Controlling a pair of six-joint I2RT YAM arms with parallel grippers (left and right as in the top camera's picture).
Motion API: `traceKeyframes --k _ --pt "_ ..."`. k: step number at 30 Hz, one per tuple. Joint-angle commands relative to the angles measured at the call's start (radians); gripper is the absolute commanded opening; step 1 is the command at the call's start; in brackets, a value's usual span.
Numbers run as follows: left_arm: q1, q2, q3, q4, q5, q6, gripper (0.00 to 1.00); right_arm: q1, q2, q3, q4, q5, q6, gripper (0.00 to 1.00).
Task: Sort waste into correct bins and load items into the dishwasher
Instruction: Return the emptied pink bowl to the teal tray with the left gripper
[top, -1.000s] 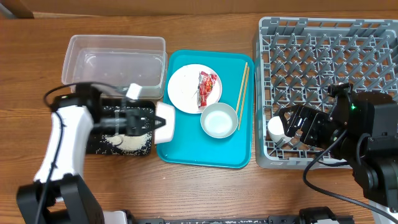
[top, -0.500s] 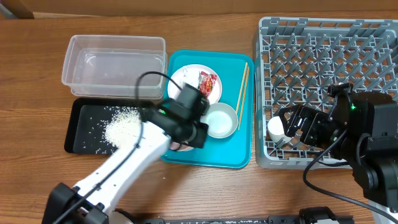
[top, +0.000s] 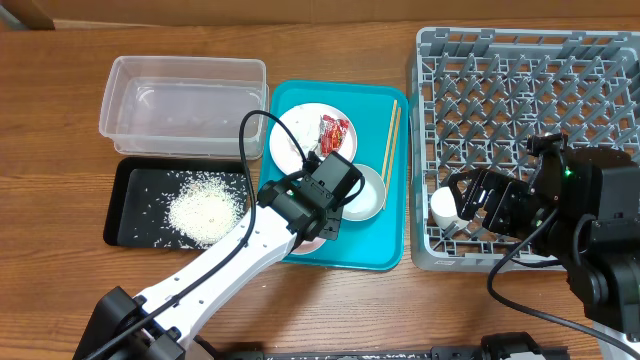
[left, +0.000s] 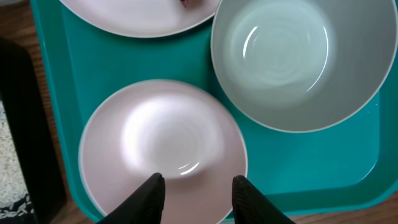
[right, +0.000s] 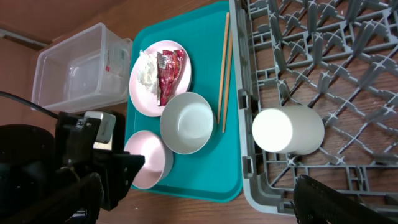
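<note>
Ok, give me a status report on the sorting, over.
Left gripper open over pink bowl on teal tray. Right gripper open beside cup in rack. Rice in black tray; wrapper, bowls, chopsticks not yet sorted. Nothing in the way.

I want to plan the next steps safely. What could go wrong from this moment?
1. The left gripper hangs open over the pink bowl, whose rim lies very close to the other bowl; a grasp there may nudge the other bowl.
2. The red wrapper and tissue lie on the white plate; loading it now would carry waste into the rack.
3. The cup lies on its side and might roll.
</note>
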Motion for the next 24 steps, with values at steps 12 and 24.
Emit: traceKeyframes --k 12,24 --pt "0.154 0.095 0.262 0.141 -0.045 0.199 0.54 -0.002 -0.009 0.014 0.002 0.000 -0.003 1.00" --pt "0.182 0.419 0.262 0.273 0.099 0.207 0.62 -0.002 -0.009 0.014 -0.005 0.000 -0.003 1.00"
